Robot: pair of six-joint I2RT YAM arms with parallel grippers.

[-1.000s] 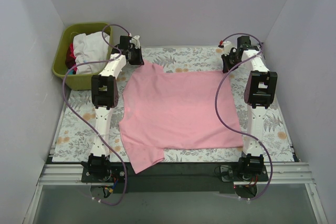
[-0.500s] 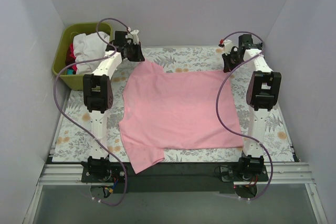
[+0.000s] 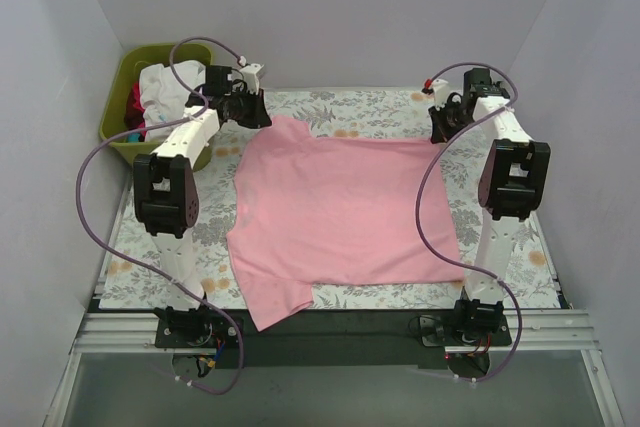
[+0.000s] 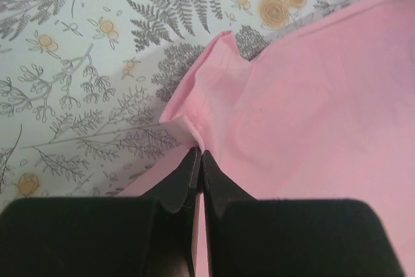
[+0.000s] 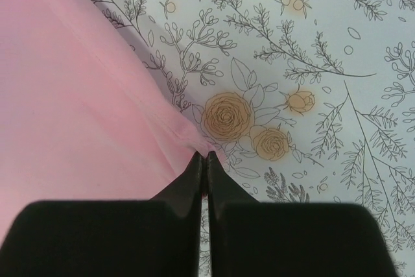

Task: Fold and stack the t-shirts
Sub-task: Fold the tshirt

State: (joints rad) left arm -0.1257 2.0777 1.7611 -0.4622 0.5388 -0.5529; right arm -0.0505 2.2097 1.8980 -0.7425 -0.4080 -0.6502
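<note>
A light pink t-shirt (image 3: pixel 335 212) lies spread over the floral mat (image 3: pixel 380 107), one sleeve hanging toward the near edge. My left gripper (image 3: pixel 255 117) is shut on its far left corner; the left wrist view shows the pink t-shirt (image 4: pixel 324 95) pinched as a small fold at the left gripper (image 4: pixel 200 154). At the far right corner my right gripper (image 3: pixel 440 132) is also shut. There the hem of the pink t-shirt (image 5: pixel 78 108) is bunched between the black tips of the right gripper (image 5: pixel 206 156). More t-shirts, a white t-shirt (image 3: pixel 172 87) and a red t-shirt (image 3: pixel 135 102), sit in the bin.
An olive-green bin (image 3: pixel 120 142) stands at the far left corner of the floral mat (image 4: pixel 71 63). White walls close in on three sides. A dark rail (image 3: pixel 330 327) runs along the near edge between the two arm bases.
The left arm's elbow has swung out to the left and the right arm's elbow out to the right. Both grippers stay shut on the far corners of the pink shirt.
</note>
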